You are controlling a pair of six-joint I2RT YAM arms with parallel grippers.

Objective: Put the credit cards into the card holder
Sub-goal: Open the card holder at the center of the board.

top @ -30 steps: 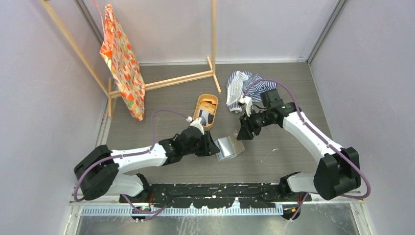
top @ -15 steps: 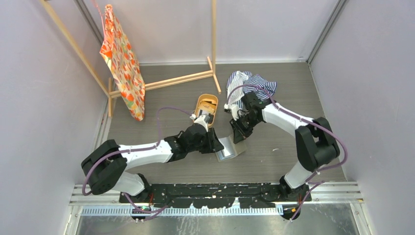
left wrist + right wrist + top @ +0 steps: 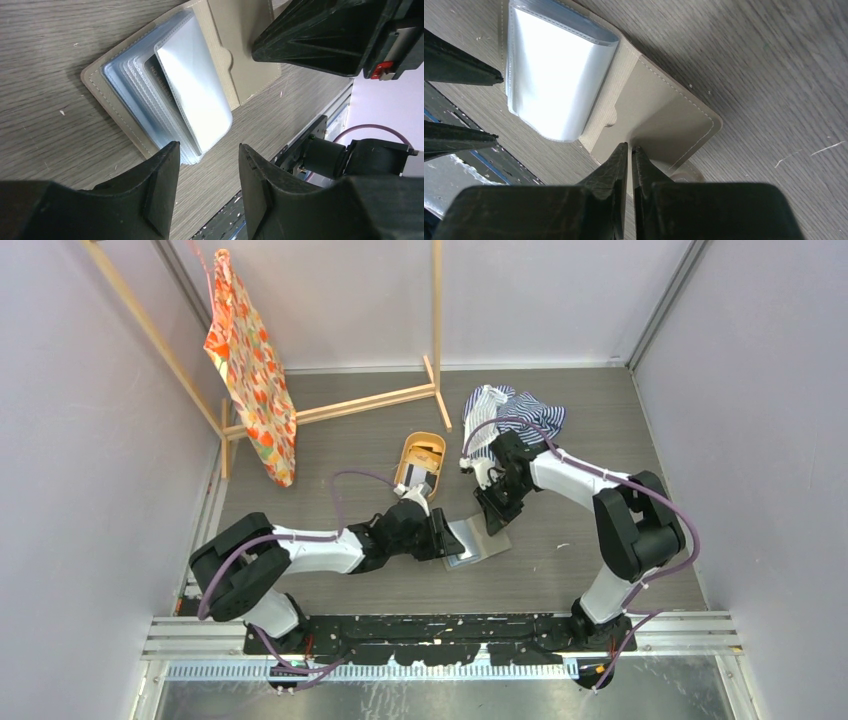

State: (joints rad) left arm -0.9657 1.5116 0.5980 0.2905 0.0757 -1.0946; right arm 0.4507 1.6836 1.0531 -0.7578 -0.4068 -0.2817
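Note:
The card holder lies open on the table, grey-brown with a fan of clear sleeves. A dark card shows inside one sleeve. My right gripper is shut and empty over the holder's cover flap, which lies flat; its fingertips meet over the flap's face, in from the edge. My left gripper is open and empty just left of the holder, low over the sleeves' free edge. More credit cards, orange-tan, black and white, lie in the oval orange tray behind it.
A striped blue-and-white cloth lies behind the right arm. A wooden rack with an orange patterned cloth stands at the back left. The table's near edge with a black rail is close to the holder.
The right arm's elbow has swung in towards the centre while its gripper stayed at the holder's flap. The left arm has shifted a little to the right beside the holder.

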